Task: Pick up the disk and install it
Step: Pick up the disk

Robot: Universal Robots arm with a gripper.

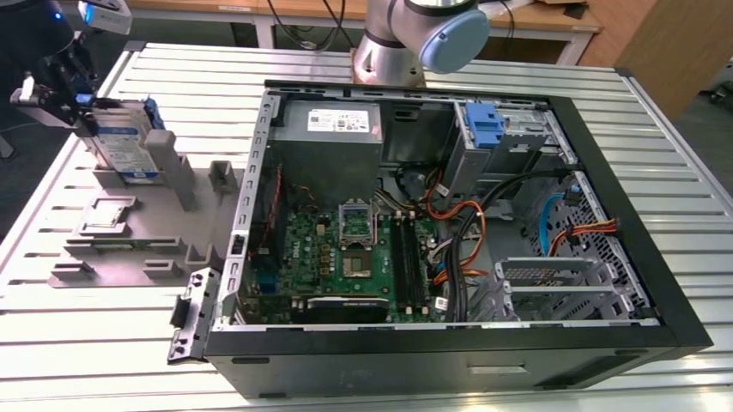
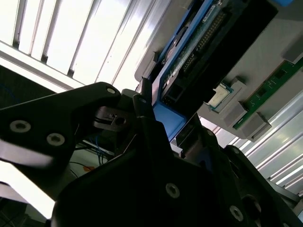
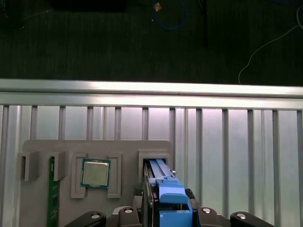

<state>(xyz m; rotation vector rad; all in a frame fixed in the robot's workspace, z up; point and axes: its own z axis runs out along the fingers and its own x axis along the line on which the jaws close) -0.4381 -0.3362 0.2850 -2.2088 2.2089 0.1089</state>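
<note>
On surface: holder at exterior view's left, open computer case to its right. In holder's far slot, disk upright, pincer astride its top edge. Nearer the camera, processor chip flat in holder

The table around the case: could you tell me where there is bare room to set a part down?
Bare table lies between the tray and the near edge, and between the tray and the arm base. Past the case, at the exterior view's right, only a narrow strip. Crowded: the tray by the gripper and disk, and inside the case.
</note>
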